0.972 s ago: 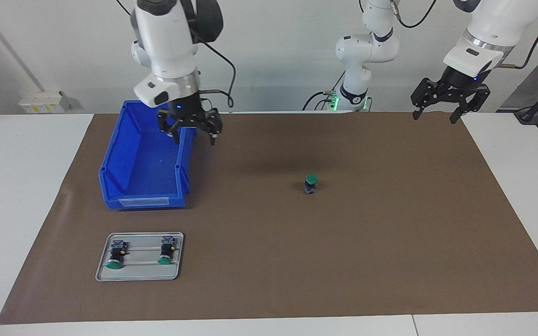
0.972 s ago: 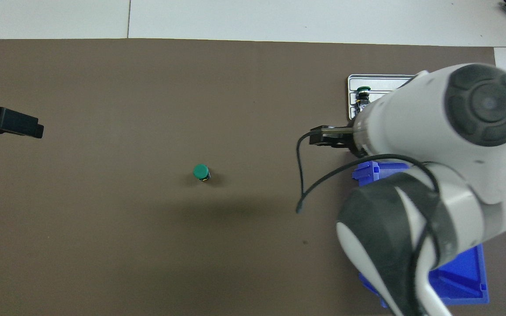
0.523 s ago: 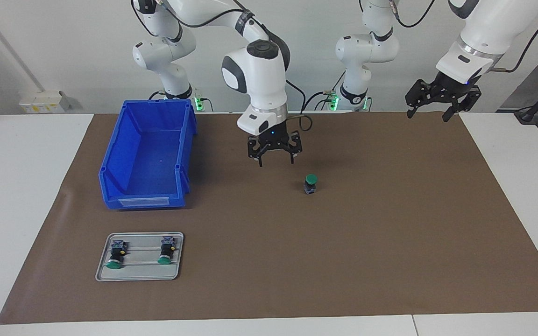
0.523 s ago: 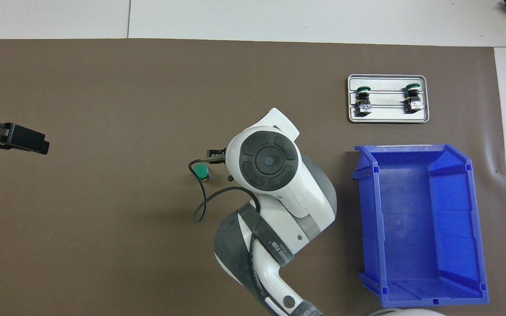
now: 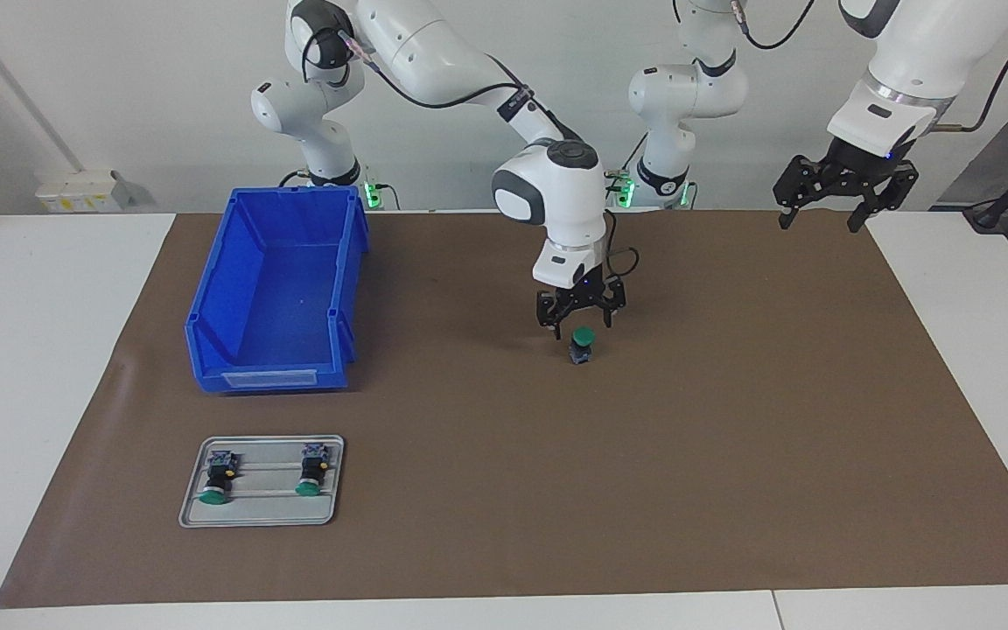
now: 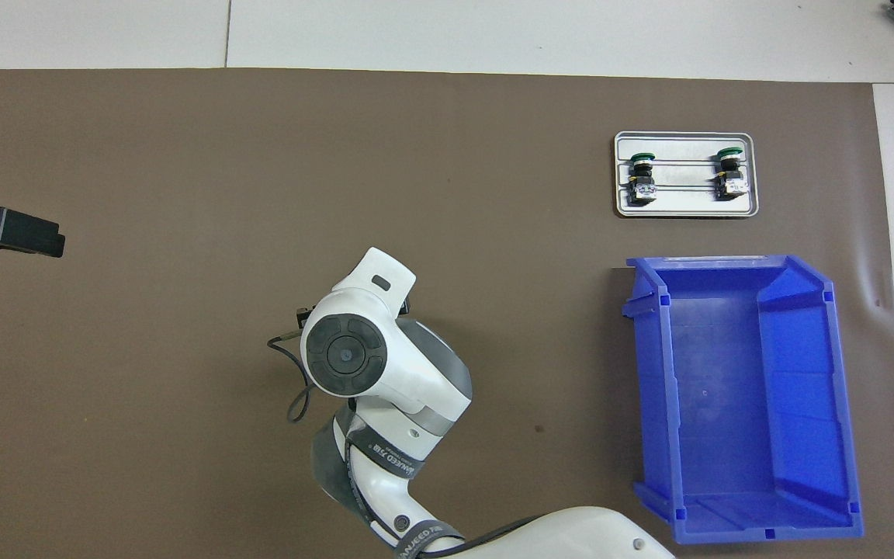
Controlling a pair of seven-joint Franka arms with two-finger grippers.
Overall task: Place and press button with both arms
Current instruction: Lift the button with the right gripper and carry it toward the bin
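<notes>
Button [image 5: 583,345] stands upright, green cap up, on the brown mat [image 5: 731,420] mid-worktop, hidden under the right arm's wrist in the overhead view. Right gripper [image 5: 581,325] hangs right over the button, fingers spread wide on either side of the cap and just above it; not grasping, touch can't be told. Right arm [image 6: 354,365] reaches in from its base toward the mat's middle.

Left gripper [image 5: 822,218] is raised over the mat's edge at the left arm's end, jaws released, holding nothing; left arm waits. In the overhead view the left gripper [image 6: 16,231] shows as a black block at the frame edge.

Blue bin [image 5: 233,350] sits at the right arm's end of the mat. Grey tray [image 5: 259,512] lies farther from the robots than the bin, with two more buttons [image 5: 213,479] [image 5: 312,470] lying on their sides in it, apart from each other.
</notes>
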